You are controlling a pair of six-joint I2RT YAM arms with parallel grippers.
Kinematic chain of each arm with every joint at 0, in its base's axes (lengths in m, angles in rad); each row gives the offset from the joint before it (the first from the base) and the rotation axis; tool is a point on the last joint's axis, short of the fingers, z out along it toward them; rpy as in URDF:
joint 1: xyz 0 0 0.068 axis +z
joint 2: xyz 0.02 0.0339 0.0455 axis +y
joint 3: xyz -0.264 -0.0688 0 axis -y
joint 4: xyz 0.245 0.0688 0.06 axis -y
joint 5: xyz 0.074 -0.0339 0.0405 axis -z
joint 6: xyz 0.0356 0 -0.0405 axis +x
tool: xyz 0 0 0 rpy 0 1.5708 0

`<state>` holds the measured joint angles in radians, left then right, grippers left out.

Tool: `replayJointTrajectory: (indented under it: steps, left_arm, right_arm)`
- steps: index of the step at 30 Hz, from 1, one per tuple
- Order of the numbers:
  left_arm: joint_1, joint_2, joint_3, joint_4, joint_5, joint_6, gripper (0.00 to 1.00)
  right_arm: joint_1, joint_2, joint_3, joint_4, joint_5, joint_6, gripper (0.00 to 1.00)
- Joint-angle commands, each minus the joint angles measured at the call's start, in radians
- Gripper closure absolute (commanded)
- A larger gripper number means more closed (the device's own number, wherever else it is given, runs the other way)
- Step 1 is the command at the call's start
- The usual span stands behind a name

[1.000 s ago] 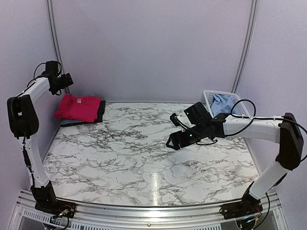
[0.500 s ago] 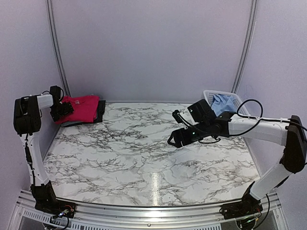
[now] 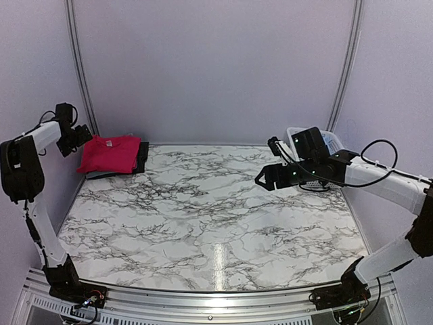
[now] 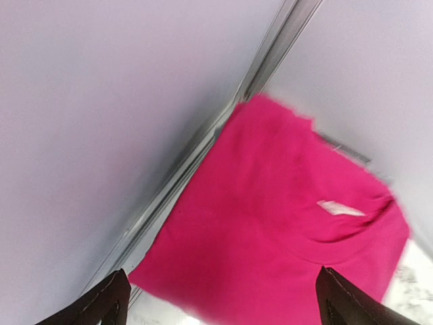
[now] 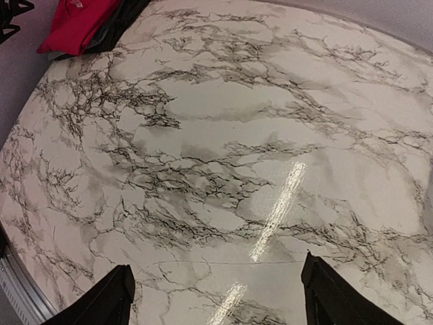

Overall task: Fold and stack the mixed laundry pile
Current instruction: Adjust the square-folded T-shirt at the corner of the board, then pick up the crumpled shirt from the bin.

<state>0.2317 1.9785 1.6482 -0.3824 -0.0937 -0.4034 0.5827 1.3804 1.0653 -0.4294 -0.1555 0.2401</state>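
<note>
Both jaws gaped empty: left over the folded pink-red T-shirt (image 4: 270,223) stacked at the table's far-left corner, right near the basket (image 3: 331,137), presumably for another garment.

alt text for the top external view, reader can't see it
A pink-red T-shirt lies folded on darker garments at the far left corner of a marble-patterned table, the open left gripper beside it. The right gripper, open and empty, hangs over the table's right side near a white basket.
</note>
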Motion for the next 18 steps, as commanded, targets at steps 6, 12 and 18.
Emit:
replayJointTrajectory:
  steps: [6, 12, 18]
  left_arm:
    - [-0.051, -0.279, 0.048, -0.152, 0.063, 0.069, 0.01]
    - [-0.214, -0.427, -0.043, -0.196, 0.067, 0.116, 0.01]
    - [-0.425, -0.530, -0.191, -0.203, 0.035, 0.126, 0.01]
  right_arm:
    - [-0.136, -0.123, 0.068, -0.087, 0.016, -0.062, 0.11]
    - [-0.197, -0.171, 0.093, -0.155, 0.009, -0.035, 0.05]
    - [-0.207, -0.251, 0.034, -0.197, -0.006, -0.004, 0.02]
